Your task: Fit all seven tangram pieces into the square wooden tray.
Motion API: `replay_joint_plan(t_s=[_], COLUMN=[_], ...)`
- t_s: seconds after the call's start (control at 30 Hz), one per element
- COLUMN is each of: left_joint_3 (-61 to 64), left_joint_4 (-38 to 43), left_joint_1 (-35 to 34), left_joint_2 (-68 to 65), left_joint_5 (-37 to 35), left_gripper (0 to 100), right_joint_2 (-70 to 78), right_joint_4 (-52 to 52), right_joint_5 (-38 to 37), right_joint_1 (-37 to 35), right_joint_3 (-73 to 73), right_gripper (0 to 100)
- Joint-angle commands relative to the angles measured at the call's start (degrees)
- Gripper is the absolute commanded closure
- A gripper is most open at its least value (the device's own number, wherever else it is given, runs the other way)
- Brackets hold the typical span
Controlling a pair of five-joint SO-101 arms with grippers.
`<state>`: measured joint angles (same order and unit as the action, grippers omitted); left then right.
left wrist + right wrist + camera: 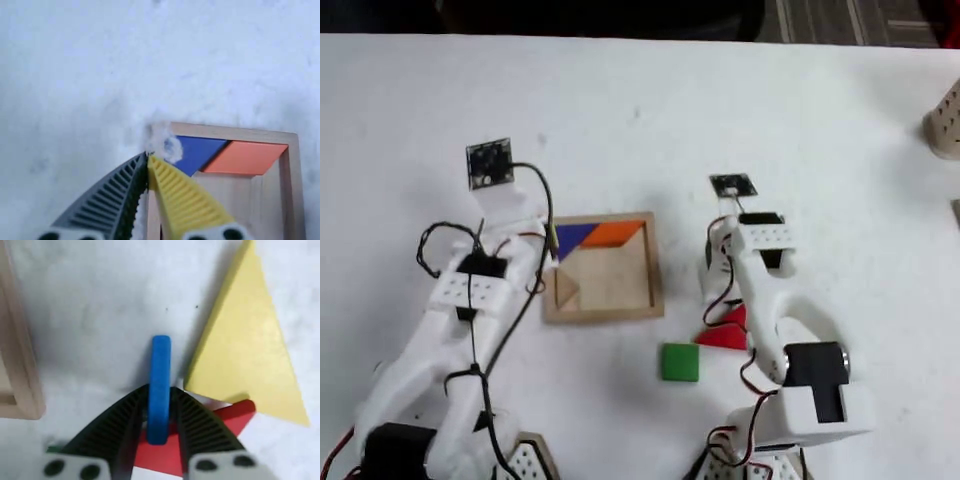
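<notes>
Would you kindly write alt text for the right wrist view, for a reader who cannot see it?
The right gripper is shut on a blue piece held on edge over the white table. A yellow triangle lies beside it, a red piece beneath the gripper, and the wooden tray's rim is nearby.

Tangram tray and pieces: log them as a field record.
tray: square wooden tray, on the table between the arms
in tray: blue piece, orange piece, along the far edge
loose: green square, red piece, yellow triangle
left gripper: shut, tips at a tray corner
right gripper: shut on held blue piece, standing on edge
</notes>
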<state>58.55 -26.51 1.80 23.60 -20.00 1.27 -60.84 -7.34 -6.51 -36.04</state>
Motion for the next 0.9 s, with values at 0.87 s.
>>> replay_joint_plan(t_s=[0.87], left_joint_3=[-1.14], left_joint_4=[3.96], left_joint_1=[-4.79], left_joint_2=[0.84], left_joint_5=[0.53], left_gripper=[98], right_joint_2=[20.79], right_joint_4=[-7.34], right_joint_5=[22.07], right_joint_1=[-32.66], right_joint_3=[36.13], right_gripper=[89.9])
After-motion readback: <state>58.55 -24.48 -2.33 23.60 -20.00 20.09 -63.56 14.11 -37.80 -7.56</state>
